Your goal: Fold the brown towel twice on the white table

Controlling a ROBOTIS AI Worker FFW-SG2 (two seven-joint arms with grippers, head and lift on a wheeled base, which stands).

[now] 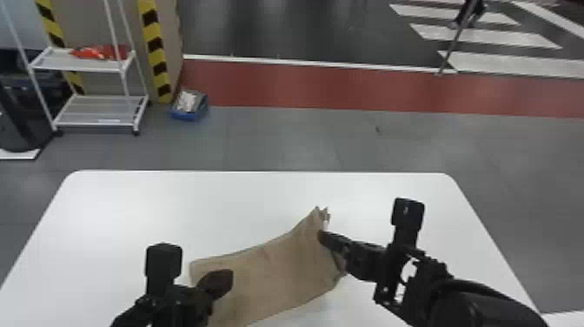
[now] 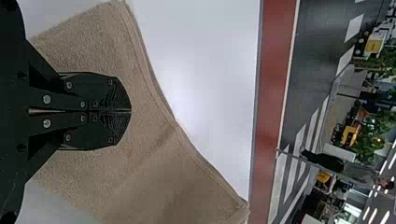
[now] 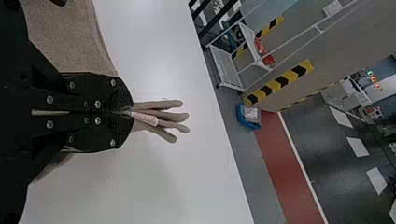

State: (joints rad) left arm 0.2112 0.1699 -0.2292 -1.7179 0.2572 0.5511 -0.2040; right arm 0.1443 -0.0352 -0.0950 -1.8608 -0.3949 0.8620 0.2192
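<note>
Straight down to the lower middle of the head view, to the brown towel (image 1: pixel 269 278), slanting across the white table (image 1: pixel 195 200). Out at the towel's right edge, over to the right gripper (image 3: pixel 127 113): clamped on bunched layers, with folds and a pale tag (image 3: pixel 145 118) poking out past the fingertips. Lower left now, to the left gripper (image 2: pixel 130 111): narrow, fingers together over the towel, with no cloth to be seen between them.

Careful here! With only that one pinch to pull on, could easily drag the whole towel askew. Could lose an inner layer too, from so uneven a bunch, and end up with a crooked fold. Could even rumple the left part by pressing down with closed fingers. Best to open and catch a corner first.

Watch the approach: blocked over the left part by the left gripper, crowded at lower right by the right arm (image 1: pixel 460 300). Beyond the table, on to the upper left: a white rack (image 1: pixel 95 111), a red item (image 1: pixel 102 53), a striped post (image 1: pixel 157 56) and a blue bin (image 1: pixel 187 116), all well apart from the towel.
</note>
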